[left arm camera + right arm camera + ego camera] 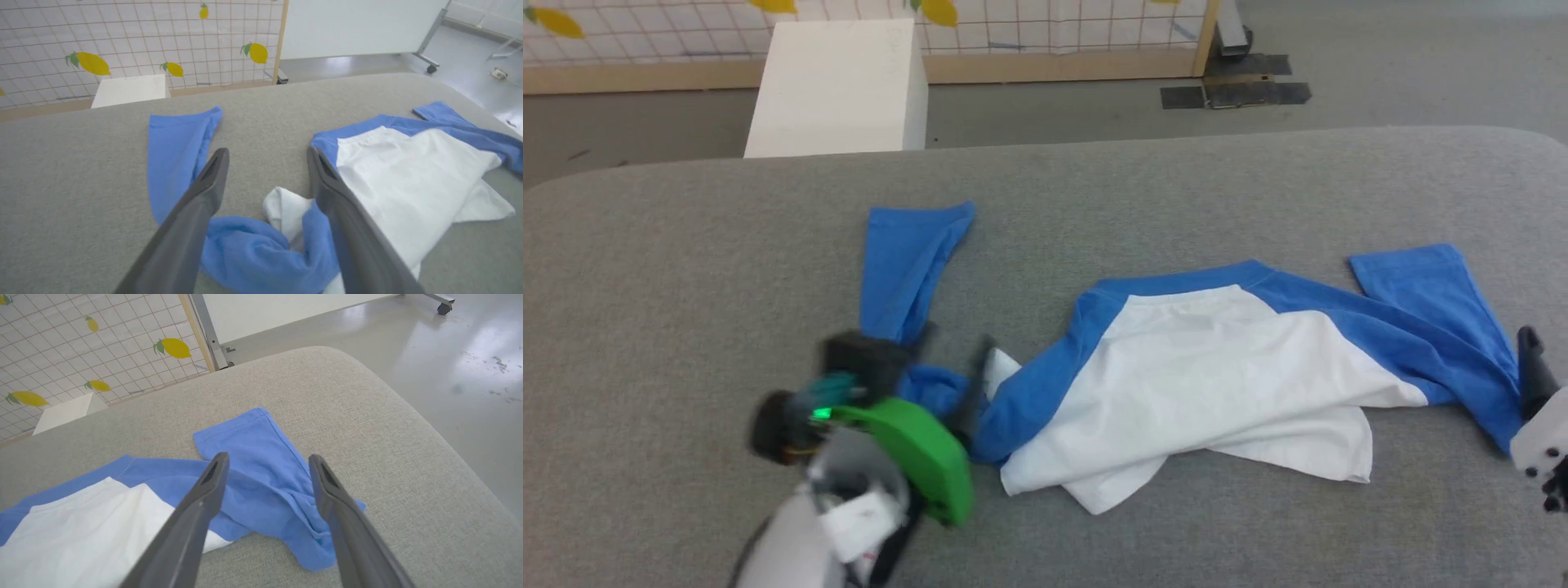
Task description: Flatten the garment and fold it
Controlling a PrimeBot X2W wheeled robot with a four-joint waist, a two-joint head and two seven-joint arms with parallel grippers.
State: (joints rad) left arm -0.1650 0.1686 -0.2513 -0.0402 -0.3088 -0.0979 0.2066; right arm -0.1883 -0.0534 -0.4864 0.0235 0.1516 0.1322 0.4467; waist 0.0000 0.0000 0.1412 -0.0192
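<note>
Garment (1217, 367) lies crumpled on the grey table (686, 269), long axis running left-right and its white body in the middle. Left pincer (265, 155) has its fingers apart and empty, straddling the bunched blue sleeve fold right below it. Right pincer (265, 459) is also apart and empty, over the doubled-back right sleeve. Each arm is nearest its own sleeve. No readable labels or writing.

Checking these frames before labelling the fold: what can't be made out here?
- Head view: the left gripper is motion-blurred, so contact with the garment is unclear.
- Head view: the right gripper is cut off by the right edge.
- Left wrist view: the bunched sleeve is partly hidden behind the fingers and the bottom edge.
</note>
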